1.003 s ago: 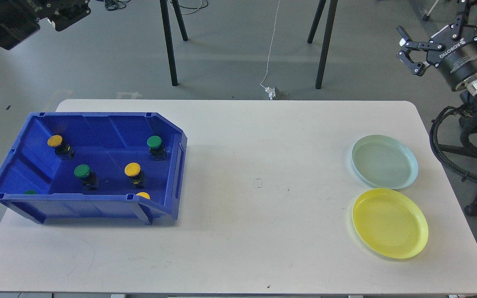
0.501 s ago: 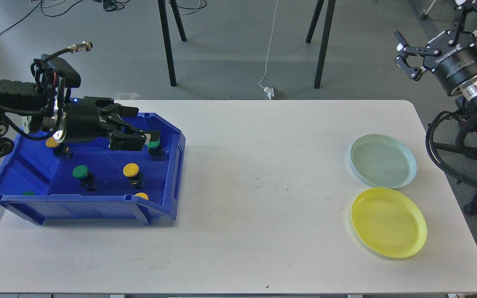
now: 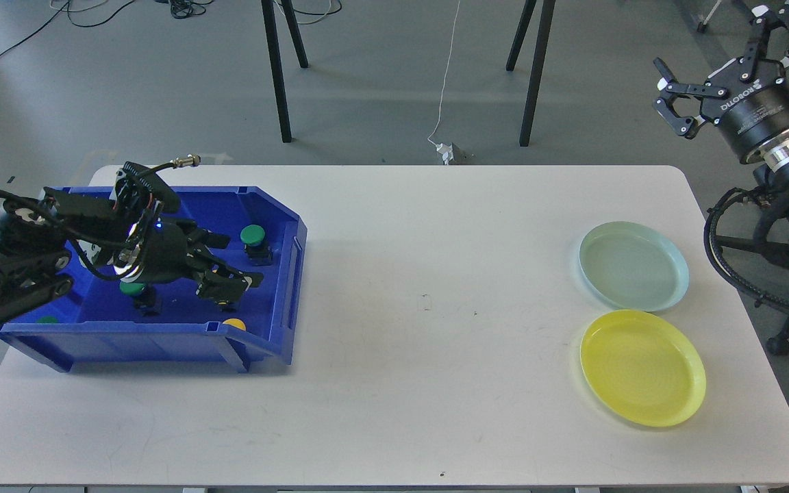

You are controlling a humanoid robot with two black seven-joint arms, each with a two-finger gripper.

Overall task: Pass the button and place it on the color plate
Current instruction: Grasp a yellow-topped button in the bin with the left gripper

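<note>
A blue bin stands on the left of the white table and holds push buttons with green and yellow caps. A green one stands at the bin's back right. Another green one is partly hidden under my left arm. A yellow cap peeks over the front wall. My left gripper is down inside the bin, open, over the spot where a yellow button stood; that button is hidden. My right gripper is open and empty, high beyond the table's right far corner.
A pale green plate and a yellow plate lie near the table's right edge, both empty. A green cap shows at the bin's front left. Stand legs and a cable are on the floor behind the table.
My left gripper has moved down and towards the front of the bin, from beside the back green button to over the middle yellow button, which it now hides. The right gripper has hardly moved.
</note>
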